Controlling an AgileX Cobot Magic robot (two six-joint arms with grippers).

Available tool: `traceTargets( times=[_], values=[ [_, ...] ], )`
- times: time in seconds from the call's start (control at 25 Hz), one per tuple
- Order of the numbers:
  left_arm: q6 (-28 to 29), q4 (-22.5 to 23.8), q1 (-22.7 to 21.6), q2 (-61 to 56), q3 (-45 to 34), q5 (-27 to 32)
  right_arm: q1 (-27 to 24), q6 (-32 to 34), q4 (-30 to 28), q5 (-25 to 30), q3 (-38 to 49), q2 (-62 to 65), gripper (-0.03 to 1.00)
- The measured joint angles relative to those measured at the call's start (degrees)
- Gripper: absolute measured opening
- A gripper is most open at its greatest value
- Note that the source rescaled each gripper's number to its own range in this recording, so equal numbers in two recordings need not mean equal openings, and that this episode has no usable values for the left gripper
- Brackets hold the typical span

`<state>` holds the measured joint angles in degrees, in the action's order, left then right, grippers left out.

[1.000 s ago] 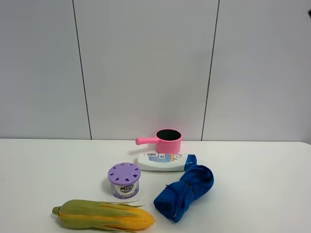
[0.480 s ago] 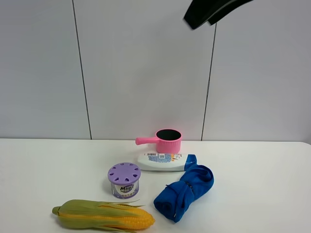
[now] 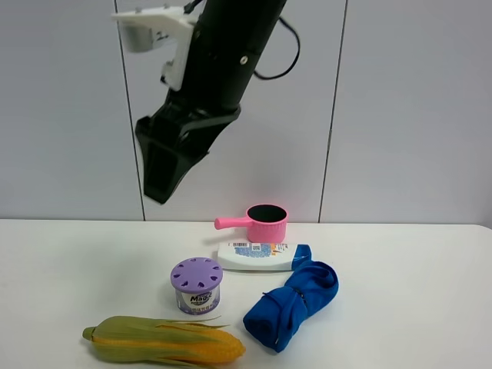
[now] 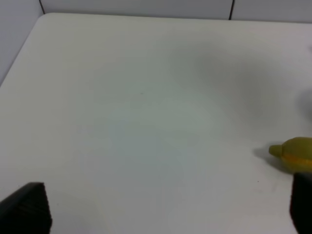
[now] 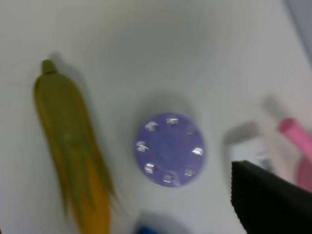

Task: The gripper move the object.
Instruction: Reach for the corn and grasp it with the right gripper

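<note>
Overhead, the right gripper (image 3: 161, 181) is hanging high above the table (image 3: 415, 307), left of centre, pointing down and touching nothing. Its black fingers are reading as one dark wedge in the exterior view, and only a black corner of it is showing in the right wrist view, so I cannot tell how far its jaws are standing apart.

The left gripper (image 4: 165, 195) is spreading wide, one finger at each lower corner of its wrist view, with nothing between them.

The ear of corn (image 3: 163, 340) is lying flat near the table's front edge, green stem end pointing left, yellow kernels showing at the right end. It is sitting just in front of the purple-lidded can (image 3: 197, 285) and left of the rolled blue cloth (image 3: 292, 304). Behind those, a white bottle (image 3: 257, 256) is lying on its side before a pink saucepan (image 3: 265, 223).
</note>
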<state>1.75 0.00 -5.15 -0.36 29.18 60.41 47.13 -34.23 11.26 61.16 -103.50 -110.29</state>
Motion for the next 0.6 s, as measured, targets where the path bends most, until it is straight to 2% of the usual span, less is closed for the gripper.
traceTargets(
  times=[0.24,0.6],
  values=[
    [0.0,0.0,0.0,0.0,0.0,0.0,4.44,4.7,0.0,2.53,0.0,-2.99,0.85],
    [0.0,0.0,0.0,0.0,0.0,0.0,6.44,4.94,-1.19,3.98,0.0,-8.58,0.85]
  ],
)
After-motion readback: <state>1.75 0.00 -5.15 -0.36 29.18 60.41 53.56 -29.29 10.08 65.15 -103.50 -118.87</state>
